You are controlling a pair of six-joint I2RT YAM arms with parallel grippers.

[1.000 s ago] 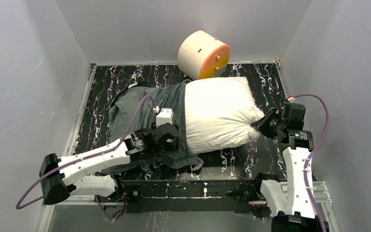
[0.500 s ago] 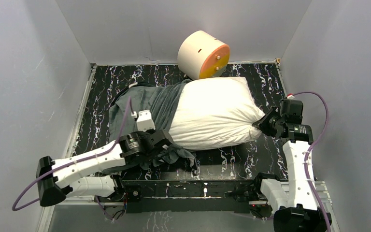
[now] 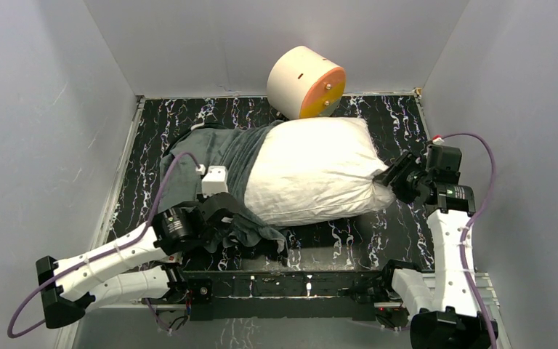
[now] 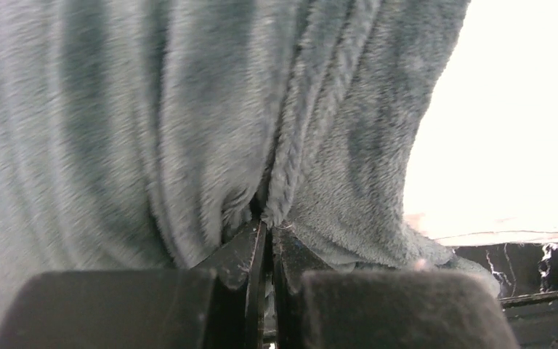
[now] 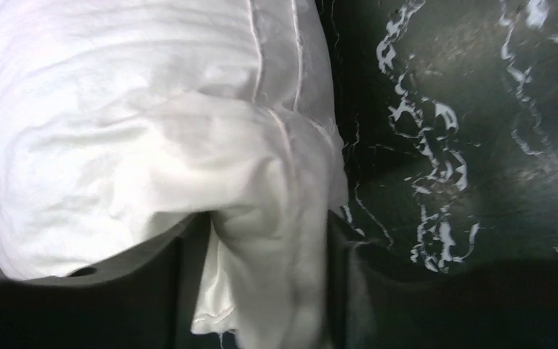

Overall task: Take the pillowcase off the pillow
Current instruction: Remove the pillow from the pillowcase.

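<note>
While the right gripper (image 3: 401, 182) opened at the pillow (image 3: 312, 171) corner, the left gripper (image 4: 267, 231) sat pinched on a pillowcase (image 4: 152, 109) fold, likely to drag it off.

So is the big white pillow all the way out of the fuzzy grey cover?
No, in the top view the left end of the plump white pillow is tucked inside the plush dark grey pillowcase.

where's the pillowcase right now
In the top view the pillowcase lies bunched on the table's left half, over the pillow's left end, its near edge pinched by the left gripper.
</note>
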